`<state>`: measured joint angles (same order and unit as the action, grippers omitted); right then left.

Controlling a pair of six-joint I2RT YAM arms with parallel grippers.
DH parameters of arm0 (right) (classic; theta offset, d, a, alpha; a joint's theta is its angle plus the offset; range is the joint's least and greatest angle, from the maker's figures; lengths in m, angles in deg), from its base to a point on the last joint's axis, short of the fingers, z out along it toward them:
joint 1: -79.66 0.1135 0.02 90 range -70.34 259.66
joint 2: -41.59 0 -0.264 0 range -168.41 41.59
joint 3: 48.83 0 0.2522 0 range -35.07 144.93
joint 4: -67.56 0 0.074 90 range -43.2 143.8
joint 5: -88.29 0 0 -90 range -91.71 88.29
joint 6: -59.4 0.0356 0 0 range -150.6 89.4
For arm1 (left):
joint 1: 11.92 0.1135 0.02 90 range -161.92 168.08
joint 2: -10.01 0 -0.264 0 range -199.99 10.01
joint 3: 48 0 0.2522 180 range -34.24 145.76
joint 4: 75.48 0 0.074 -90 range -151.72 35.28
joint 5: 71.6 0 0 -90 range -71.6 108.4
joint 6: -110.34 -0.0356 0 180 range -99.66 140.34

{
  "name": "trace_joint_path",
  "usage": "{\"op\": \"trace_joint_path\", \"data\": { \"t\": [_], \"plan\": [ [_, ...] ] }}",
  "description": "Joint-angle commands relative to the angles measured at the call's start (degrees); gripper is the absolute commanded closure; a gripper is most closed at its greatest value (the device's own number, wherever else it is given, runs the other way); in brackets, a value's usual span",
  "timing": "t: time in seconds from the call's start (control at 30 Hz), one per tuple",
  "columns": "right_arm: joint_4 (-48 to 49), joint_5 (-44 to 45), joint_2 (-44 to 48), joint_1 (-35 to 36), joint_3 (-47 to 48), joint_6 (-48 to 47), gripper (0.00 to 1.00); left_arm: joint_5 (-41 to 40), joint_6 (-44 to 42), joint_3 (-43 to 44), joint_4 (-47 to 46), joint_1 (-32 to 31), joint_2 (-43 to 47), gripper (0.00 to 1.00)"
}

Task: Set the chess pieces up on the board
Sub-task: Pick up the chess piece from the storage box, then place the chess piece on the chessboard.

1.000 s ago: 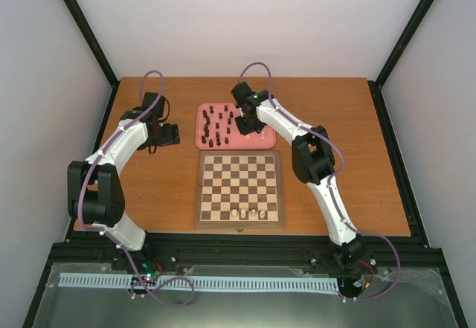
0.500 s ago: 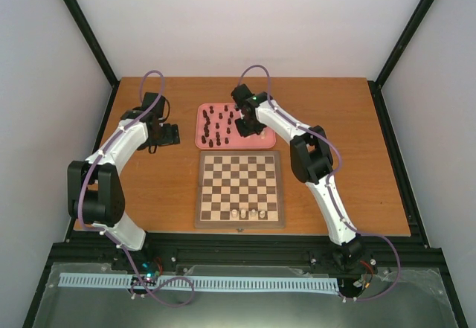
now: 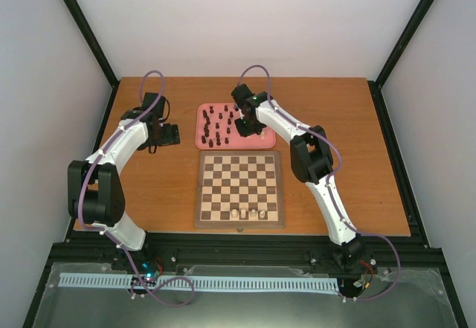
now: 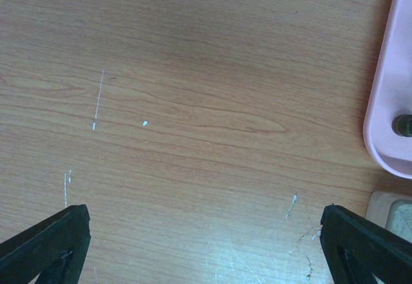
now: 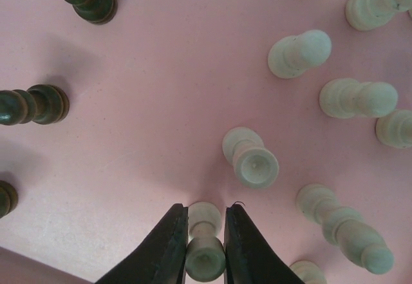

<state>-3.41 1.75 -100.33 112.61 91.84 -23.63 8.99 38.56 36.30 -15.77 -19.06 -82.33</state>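
Right tool pinched narrow on cream rook, upright in pink tray among other chess pieces. Left tool spread wide above tabletop. Board just beside tray, few cream pieces along near row.

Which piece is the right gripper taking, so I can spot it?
On the pink tray beyond the board, find the cream pieces under the right gripper. It is the small cream piece, the only one pinched between the two black fingers.
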Motion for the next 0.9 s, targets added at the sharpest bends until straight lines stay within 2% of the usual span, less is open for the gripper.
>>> {"op": "trace_joint_path", "data": {
  "t": [0.0,0.3,0.47,0.57,0.87],
  "plan": [
    [-0.32,-0.06,1.29,-0.34,0.81,-0.54,0.84,-0.03,-0.49,2.08,-0.33,-0.19,-0.3,0.0],
    [-1.76,-2.09,7.01,-0.15,0.14,-0.47,0.84,-0.09,-0.38,2.18,-0.33,-0.16,0.09,0.0],
    [-3.27,-2.67,13.6,1.27,-6.36,-0.19,0.84,-0.24,-0.47,2.32,-0.3,-0.17,0.17,0.0],
    [-3.82,-3.05,19.51,2.63,-13.78,0.76,0.85,-0.5,-0.49,2.4,-0.29,-0.16,0.11,0.0],
    [-0.94,0.04,44.71,10.43,-47.69,9.42,0.87,-1.2,-0.68,1.65,-0.82,-0.18,0.5,0.0]
  ]
}}
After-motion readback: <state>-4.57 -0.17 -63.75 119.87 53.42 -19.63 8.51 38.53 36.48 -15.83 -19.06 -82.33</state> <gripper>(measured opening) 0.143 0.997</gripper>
